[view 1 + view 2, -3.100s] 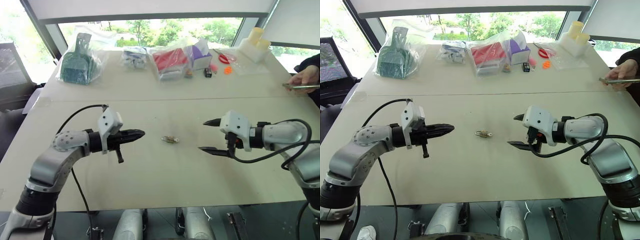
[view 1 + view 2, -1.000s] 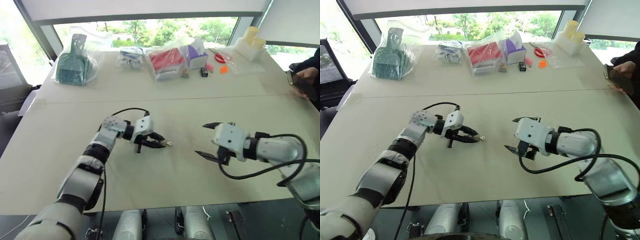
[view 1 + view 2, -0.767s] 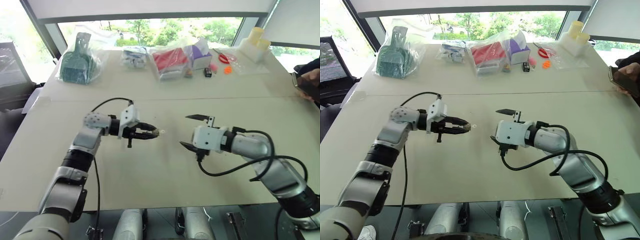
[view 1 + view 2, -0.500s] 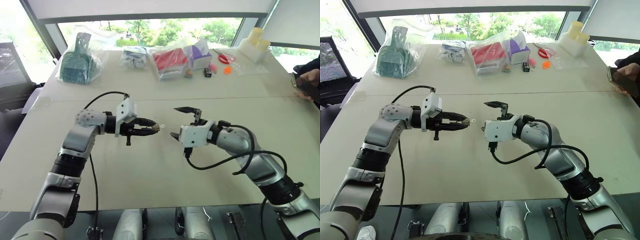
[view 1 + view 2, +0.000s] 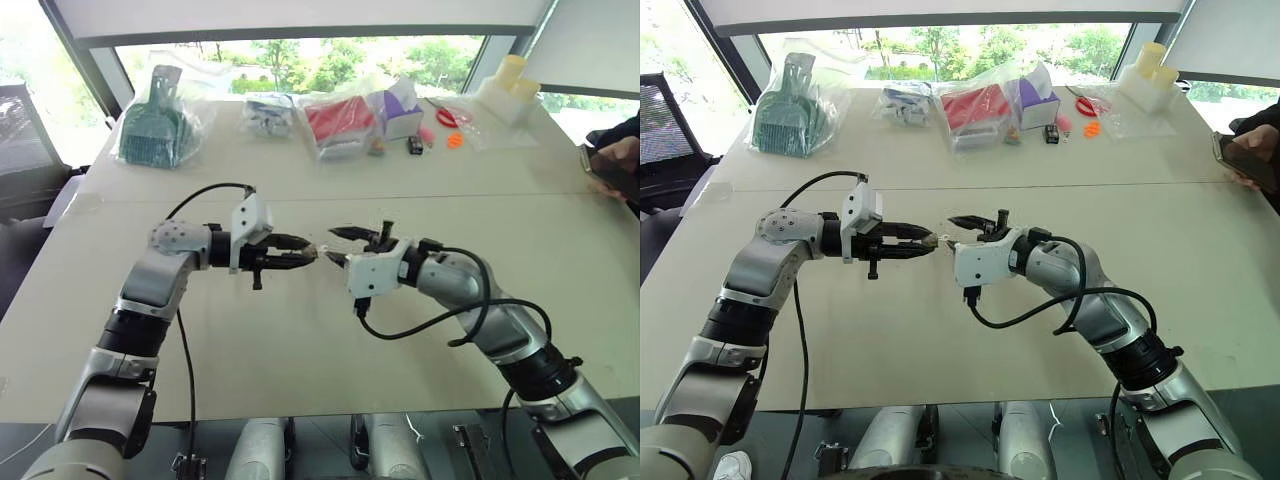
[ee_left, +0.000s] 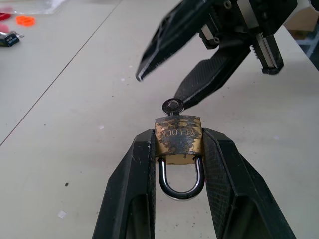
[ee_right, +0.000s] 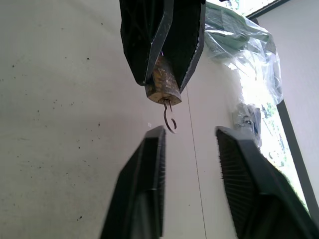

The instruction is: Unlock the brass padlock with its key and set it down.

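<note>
My left gripper (image 5: 305, 254) is shut on the brass padlock (image 6: 178, 141) and holds it above the middle of the table. The dull yellow body sits between the fingers, its silver shackle (image 6: 182, 185) pointing back toward the wrist. The small key (image 6: 173, 105) sticks out of the lock's far end. My right gripper (image 5: 336, 246) faces the left one tip to tip. It is open, its two fingers (image 7: 149, 164) standing on either side of the key (image 7: 170, 120) without touching it.
Along the table's far edge lie plastic bags holding a green dustpan set (image 5: 155, 115) and red items (image 5: 335, 120), then a purple box (image 5: 400, 105), red scissors (image 5: 445, 115) and white bottles (image 5: 505, 85). A person's hand with a phone (image 5: 612, 165) rests at the right edge.
The left gripper lifted the padlock off the table, then held still. The right gripper swung left up to the key, rolled, and its fingers drew closer together.
</note>
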Robot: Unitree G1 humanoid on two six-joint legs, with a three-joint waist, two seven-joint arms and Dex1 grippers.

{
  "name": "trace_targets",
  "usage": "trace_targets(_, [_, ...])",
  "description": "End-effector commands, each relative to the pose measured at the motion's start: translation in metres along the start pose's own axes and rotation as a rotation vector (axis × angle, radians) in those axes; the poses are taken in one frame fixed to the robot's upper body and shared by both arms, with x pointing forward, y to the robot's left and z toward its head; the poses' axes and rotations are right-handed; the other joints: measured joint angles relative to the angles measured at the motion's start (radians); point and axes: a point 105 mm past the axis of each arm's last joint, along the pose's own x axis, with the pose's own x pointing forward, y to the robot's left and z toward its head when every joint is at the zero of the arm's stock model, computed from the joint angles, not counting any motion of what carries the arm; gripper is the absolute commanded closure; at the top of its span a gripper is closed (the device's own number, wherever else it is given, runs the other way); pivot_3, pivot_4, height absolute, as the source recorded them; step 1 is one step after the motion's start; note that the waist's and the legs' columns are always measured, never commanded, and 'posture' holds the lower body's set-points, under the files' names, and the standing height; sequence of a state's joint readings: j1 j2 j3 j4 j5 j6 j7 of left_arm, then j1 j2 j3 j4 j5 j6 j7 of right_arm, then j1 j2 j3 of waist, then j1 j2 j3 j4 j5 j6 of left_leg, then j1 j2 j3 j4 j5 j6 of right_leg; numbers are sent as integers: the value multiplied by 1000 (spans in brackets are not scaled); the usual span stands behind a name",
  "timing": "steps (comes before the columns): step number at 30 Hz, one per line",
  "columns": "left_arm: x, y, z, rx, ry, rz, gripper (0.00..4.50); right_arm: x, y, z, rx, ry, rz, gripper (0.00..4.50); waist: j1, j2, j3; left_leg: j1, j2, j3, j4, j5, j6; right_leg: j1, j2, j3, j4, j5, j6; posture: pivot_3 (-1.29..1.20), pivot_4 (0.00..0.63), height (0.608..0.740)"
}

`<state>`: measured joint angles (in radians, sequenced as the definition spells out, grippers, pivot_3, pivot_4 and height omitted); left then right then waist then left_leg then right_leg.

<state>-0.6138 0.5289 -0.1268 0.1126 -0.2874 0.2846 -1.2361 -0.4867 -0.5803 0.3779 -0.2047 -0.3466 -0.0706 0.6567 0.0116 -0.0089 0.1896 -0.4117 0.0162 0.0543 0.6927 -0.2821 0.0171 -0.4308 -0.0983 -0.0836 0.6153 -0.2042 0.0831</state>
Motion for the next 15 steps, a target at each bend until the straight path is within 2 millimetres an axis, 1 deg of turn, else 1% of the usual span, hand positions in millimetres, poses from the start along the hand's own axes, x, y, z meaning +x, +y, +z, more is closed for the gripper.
trace_targets(1, [0, 0, 11, 48, -21, -7, 3770, 2, -15, 11, -26, -43, -42, 4427, 0, 0, 0, 0, 0, 0, 0, 0, 0, 0, 0, 0, 0, 0, 0, 0, 150, 740])
trace_targets(6, [1, 1, 11, 56, -22, -3, 3770, 6, -15, 15, -33, -59, -33, 4427, 0, 0, 0, 0, 0, 0, 0, 0, 0, 0, 0, 0, 0, 0, 0, 0, 150, 740])
trace_targets(10, [1, 2, 12, 109, -14, 5, 3770, 6, -16, 15, -13, -67, -6, 4427, 0, 0, 0, 0, 0, 0, 0, 0, 0, 0, 0, 0, 0, 0, 0, 0, 150, 740])
trace_targets(15, [2, 5, 17, 272, -19, 39, 3770, 6, -11, 15, 60, -85, 103, 4427, 0, 0, 0, 0, 0, 0, 0, 0, 0, 0, 0, 0, 0, 0, 0, 0, 150, 740])
